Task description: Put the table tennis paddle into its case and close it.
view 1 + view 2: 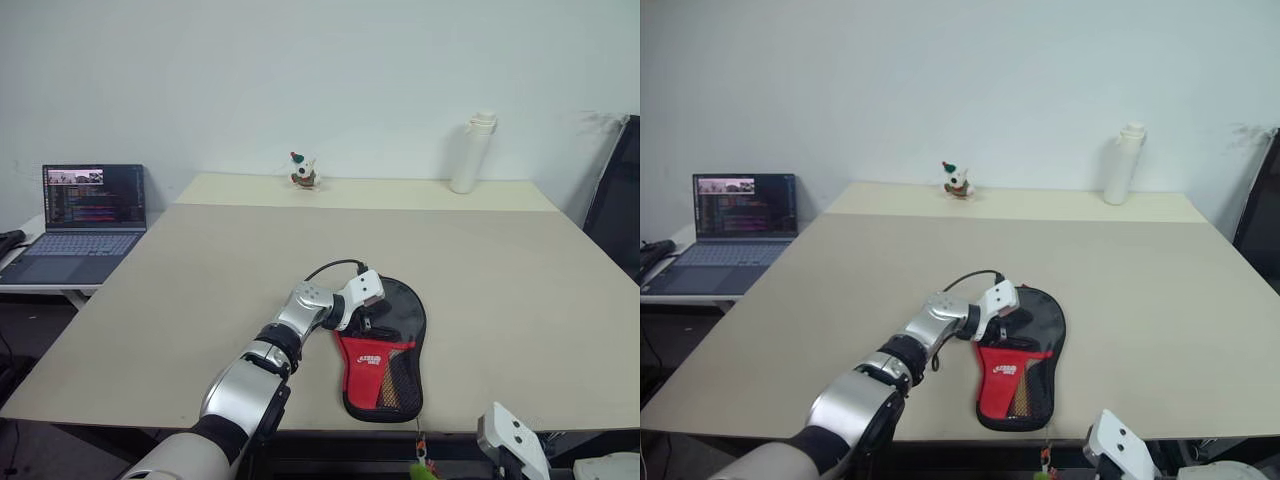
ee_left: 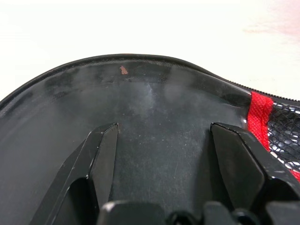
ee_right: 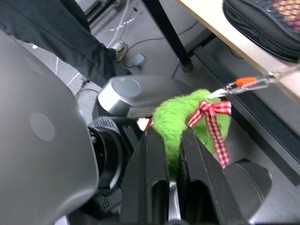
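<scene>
Resting near the table's [image 1: 520, 300] front edge, the case [image 1: 385, 350] lies flat, left gripper [image 2: 161, 140] spread wide on its black top. Right gripper [image 3: 174, 140], below the edge, pinches a green fuzzy charm [image 3: 183, 117] clipped to the case.

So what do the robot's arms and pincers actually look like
The left arm is glossy silver segments joined by black rings, ending in a white wrist block with a thin black cable looping over it. The left pincer has two flat, matte black, wedge-shaped fingers. The right pincer has the same black fingers behind a white wrist block.
</scene>
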